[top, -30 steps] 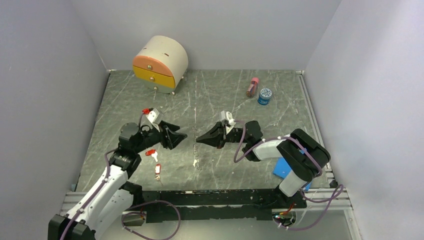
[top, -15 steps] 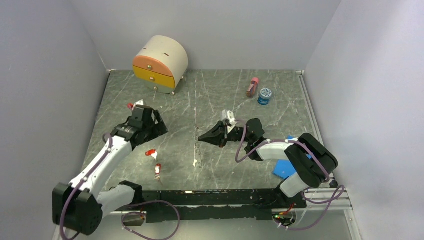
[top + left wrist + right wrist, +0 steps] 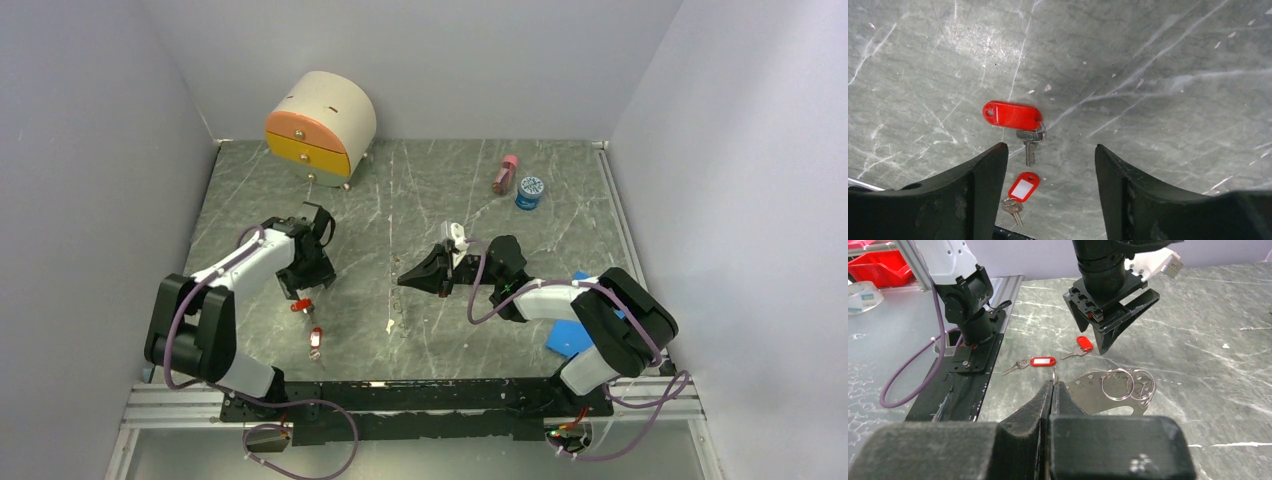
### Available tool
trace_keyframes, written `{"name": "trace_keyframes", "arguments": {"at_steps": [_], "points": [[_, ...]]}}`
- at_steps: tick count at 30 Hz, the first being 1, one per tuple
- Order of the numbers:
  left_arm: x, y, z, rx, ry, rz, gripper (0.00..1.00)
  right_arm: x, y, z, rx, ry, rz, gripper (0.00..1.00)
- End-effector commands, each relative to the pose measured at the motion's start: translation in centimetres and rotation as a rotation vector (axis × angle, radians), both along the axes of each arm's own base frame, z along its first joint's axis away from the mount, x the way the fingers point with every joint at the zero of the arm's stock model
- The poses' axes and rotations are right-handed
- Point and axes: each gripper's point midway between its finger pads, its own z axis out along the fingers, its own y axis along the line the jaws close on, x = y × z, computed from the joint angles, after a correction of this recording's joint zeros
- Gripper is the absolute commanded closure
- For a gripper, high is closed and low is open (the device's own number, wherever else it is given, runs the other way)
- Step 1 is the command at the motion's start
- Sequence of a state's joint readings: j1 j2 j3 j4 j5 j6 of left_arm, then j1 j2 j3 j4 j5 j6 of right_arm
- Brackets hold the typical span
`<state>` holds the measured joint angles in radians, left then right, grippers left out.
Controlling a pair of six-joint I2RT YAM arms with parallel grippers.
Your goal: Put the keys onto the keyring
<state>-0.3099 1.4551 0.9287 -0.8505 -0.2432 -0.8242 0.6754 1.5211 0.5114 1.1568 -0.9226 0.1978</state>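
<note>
Red-tagged key [image 3: 1013, 116] lying flat on worktop [image 3: 1158, 60], framed between spread left fingers [image 3: 980, 175] hovering above it, not touching. Second key [image 3: 1022, 189] lying just beside it, nearer arm bases. Pick-up step looking under way; next move calling for straight descent, fingers closing across tag. Right fingers [image 3: 1038, 405] pressing together on thin wire, apparently keyring [image 3: 1054, 372], well apart from both keys

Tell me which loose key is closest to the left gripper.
The key with the plain red tag; the other key, white label up, lies farther toward the arm bases.
</note>
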Motion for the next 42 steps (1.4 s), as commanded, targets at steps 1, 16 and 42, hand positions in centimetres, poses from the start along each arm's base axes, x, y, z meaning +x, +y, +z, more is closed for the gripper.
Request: {"name": "trace_keyframes", "arguments": {"at_steps": [1,16,42], "points": [[0.9,0.2,0.1,0.027,-0.003,0.007,0.33,0.4,0.2,2.7,0.062,-0.085,-0.002,1.00],[0.4,0.2,-2.9,0.044,0.082,0.039,0.67,0.5,0.3,2.3,0.041,-0.083,0.002,1.00],[3.9,-2.1,7.0,-0.046,-0.313,-0.353,0.97,0.1,0.4,3.5,0.079,-0.077,0.037,1.00]]}}
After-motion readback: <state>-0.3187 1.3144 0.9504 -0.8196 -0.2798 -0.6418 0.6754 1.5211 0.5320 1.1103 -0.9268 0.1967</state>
